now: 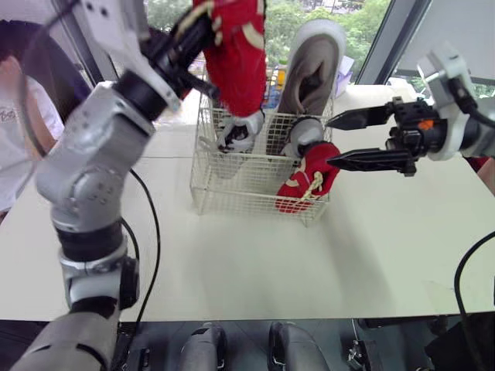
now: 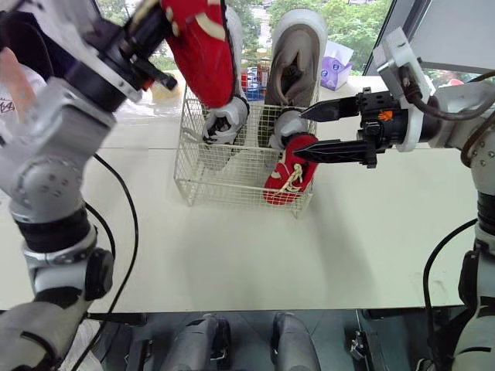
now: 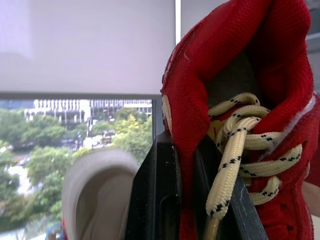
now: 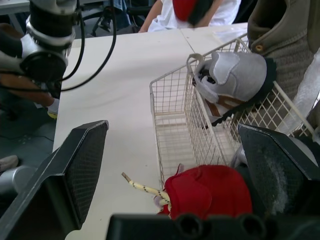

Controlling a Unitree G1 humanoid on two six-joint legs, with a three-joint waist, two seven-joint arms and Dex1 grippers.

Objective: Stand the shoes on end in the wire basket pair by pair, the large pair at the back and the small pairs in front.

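Observation:
The white wire basket (image 1: 232, 189) stands on the white table. At its back right a large taupe shoe (image 1: 313, 66) stands on end. My left gripper (image 1: 189, 35) is shut on the collar of a small red shoe (image 1: 236, 54), which hangs toe-down over the basket's back left. A small grey-white shoe (image 1: 236, 133) sits below it and another (image 1: 302, 135) sits at the right. A small red shoe (image 1: 309, 178) leans in the front right corner. My right gripper (image 1: 334, 140) hovers open just right of that small red shoe (image 4: 207, 192).
A person in a white shirt (image 1: 19, 116) sits at the table's left edge. A purple box (image 2: 334, 68) lies behind the basket. Bare tabletop (image 1: 255, 263) stretches in front of the basket.

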